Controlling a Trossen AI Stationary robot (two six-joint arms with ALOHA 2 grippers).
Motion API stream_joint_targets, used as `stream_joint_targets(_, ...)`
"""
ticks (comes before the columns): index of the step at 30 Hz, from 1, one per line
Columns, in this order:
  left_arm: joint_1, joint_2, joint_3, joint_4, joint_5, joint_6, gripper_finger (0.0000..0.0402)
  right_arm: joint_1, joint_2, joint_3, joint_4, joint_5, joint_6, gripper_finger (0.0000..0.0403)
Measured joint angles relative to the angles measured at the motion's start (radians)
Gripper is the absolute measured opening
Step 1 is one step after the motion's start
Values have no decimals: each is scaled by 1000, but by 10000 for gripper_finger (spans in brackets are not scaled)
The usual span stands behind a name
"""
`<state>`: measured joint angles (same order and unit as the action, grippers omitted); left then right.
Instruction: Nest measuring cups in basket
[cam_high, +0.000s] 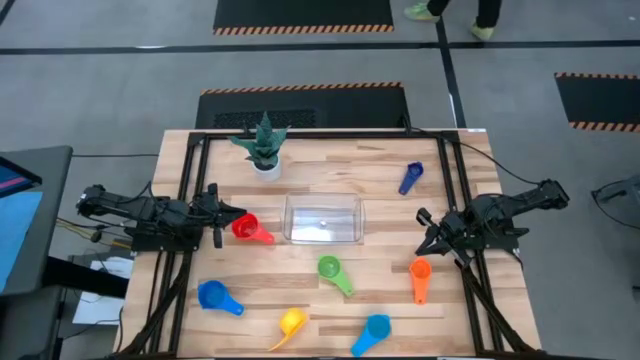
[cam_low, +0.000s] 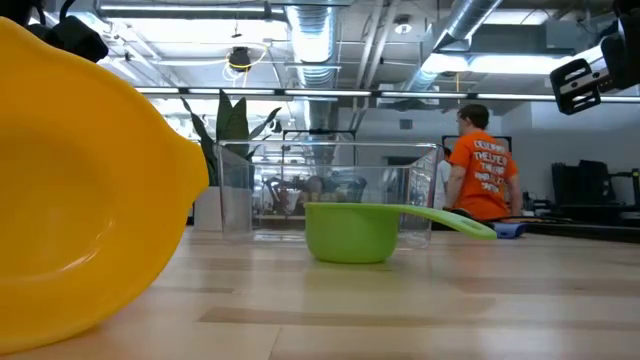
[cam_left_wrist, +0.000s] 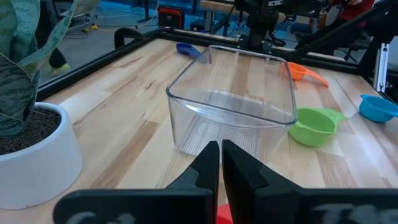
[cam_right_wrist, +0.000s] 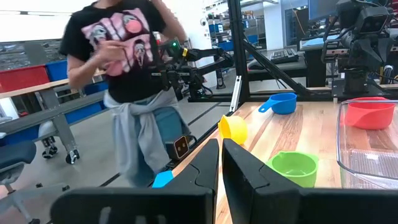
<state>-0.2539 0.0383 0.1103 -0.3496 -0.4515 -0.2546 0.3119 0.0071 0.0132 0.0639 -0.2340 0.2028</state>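
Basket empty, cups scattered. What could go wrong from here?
1. The left hand looks shut right beside the red cup; advancing could shove it against the basket instead of grasping it.
2. The basket may slide if bumped, possibly toward the plant pot.

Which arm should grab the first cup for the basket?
Probably the left. Its gripper sits right at the red cup, which lies just beside the empty basket. The right gripper is near the orange cup, but that lies farther from the basket.
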Motion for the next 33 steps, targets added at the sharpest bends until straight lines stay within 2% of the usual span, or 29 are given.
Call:
stream_joint_targets(20, 0, 0, 0, 0, 0, 0, 6, 0, 0, 0, 0, 0, -2, 47)
stream_joint_targets(25, 0, 0, 0, 6, -2, -1, 6, -7, 0, -2, 40, 59, -138, 47)
stream_joint_targets(29, 0, 1, -9, 122, -60, -59, 6, -7, 1, -2, 94, 76, -217, 47)
stream_joint_targets(33, 0, 0, -6, 314, -190, -150, 6, -7, 0, -2, 247, 77, -227, 47)
